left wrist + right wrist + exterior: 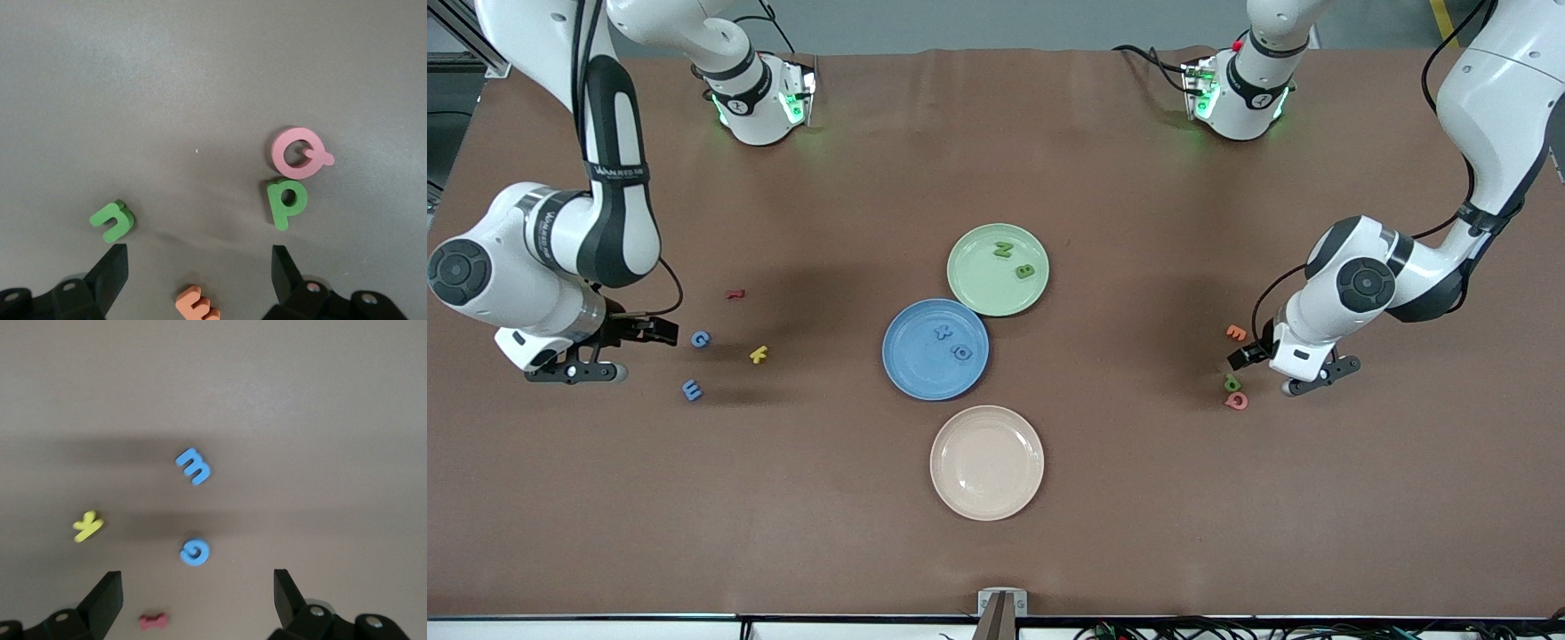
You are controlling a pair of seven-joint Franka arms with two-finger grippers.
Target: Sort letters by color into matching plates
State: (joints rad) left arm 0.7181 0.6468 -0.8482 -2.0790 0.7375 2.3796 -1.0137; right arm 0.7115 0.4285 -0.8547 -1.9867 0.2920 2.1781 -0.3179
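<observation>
The pale green plate (965,283) holds two green letters (1003,250). Touching it on the side nearer the camera, the blue plate (911,369) holds two blue letters (942,332). My left gripper (1261,373) (199,263) hangs open over the left arm's end of the table, above an orange letter (197,303). A green letter (112,221) lies by one finger and a green p (287,202) (1232,383) by the other. My right gripper (643,351) (198,587) is open over the right arm's end, beside a blue G (701,338) (195,551) and a blue E (692,389) (193,466).
A cream plate (986,461) sits nearest the camera, below the blue plate. A yellow K (759,355) and a small red letter (735,293) lie near the blue letters. A pink Q (1236,401) touches the green p, and the orange letter (1236,332) lies just farther back.
</observation>
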